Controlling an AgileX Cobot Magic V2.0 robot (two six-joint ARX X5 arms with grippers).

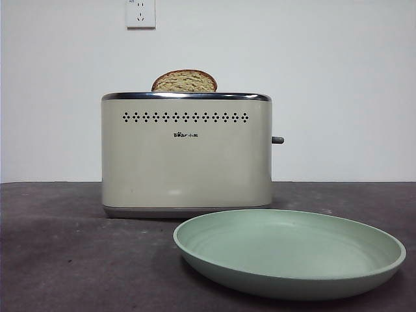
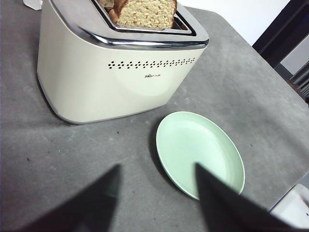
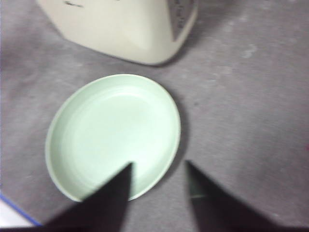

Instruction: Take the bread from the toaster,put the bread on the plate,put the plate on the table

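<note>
1. Cream-beige toaster (image 1: 186,153) upright on the dark mottled table (image 1: 58,260), chrome rim on top, row of vent holes and small logo facing the front camera, grey side lever (image 1: 277,140) sticking out at one end.
2. Bread (image 1: 184,81) still seated in the toaster slot, only its rounded brown-crusted top showing in the front view; in the left wrist view, speckled crumb face visible, with a second slice (image 2: 110,7) partly seen just behind it.
3. Pale mint-green plate (image 1: 289,250) flat on the table just in front of the toaster, offset toward the lever end, near but not touching it, with nothing on it.
4. Left gripper (image 2: 157,181) above the table, jaws spread apart, holding nothing, one jaw over the plate's rim.
5. Right gripper (image 3: 158,181) above the plate's near edge, jaws likewise spread, pinching nothing.
6. White wall outlet (image 1: 140,13) on the wall behind the toaster.
</note>
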